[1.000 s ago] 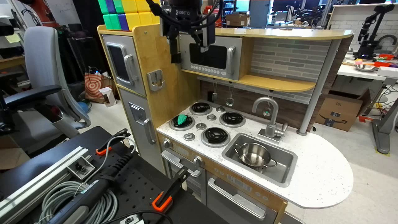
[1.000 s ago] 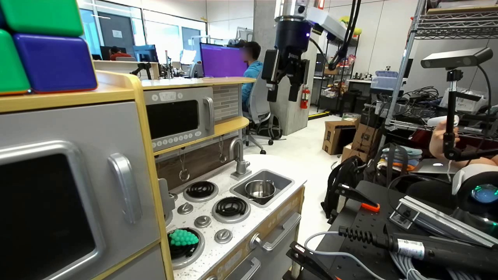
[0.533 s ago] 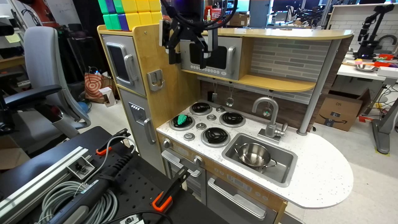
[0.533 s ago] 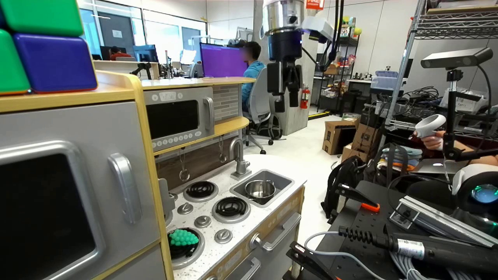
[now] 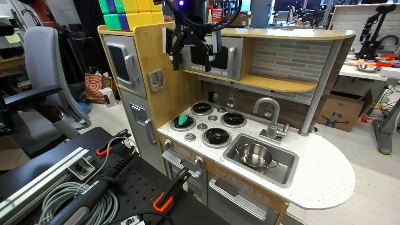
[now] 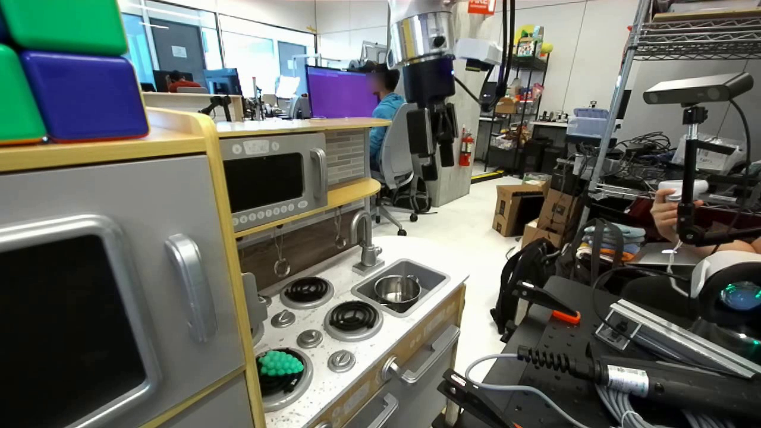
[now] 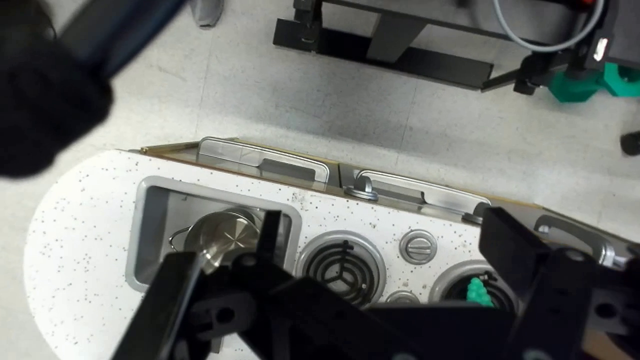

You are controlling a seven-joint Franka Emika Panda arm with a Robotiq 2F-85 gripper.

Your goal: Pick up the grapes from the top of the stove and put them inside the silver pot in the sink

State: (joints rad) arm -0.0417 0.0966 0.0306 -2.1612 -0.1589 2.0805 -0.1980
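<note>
The grapes, a small bright green lump, lie on a black burner of the white stove in both exterior views. The wrist view shows part of the grapes; the gripper hides the rest. The silver pot stands in the sink, also in the wrist view. My gripper is open and empty, fingers pointing down, high above the countertop. In an exterior view it hangs in front of the microwave; it also shows here. In the wrist view its fingers are wide apart.
A tall wooden cabinet side rises beside the grapes' burner. The microwave and a shelf overhang the back. The faucet stands behind the sink. A black table with cables and clamps stands in front.
The gripper has come down a little and turned. It has barely shifted sideways in either view. It stays open. The grapes and the pot have not moved.
</note>
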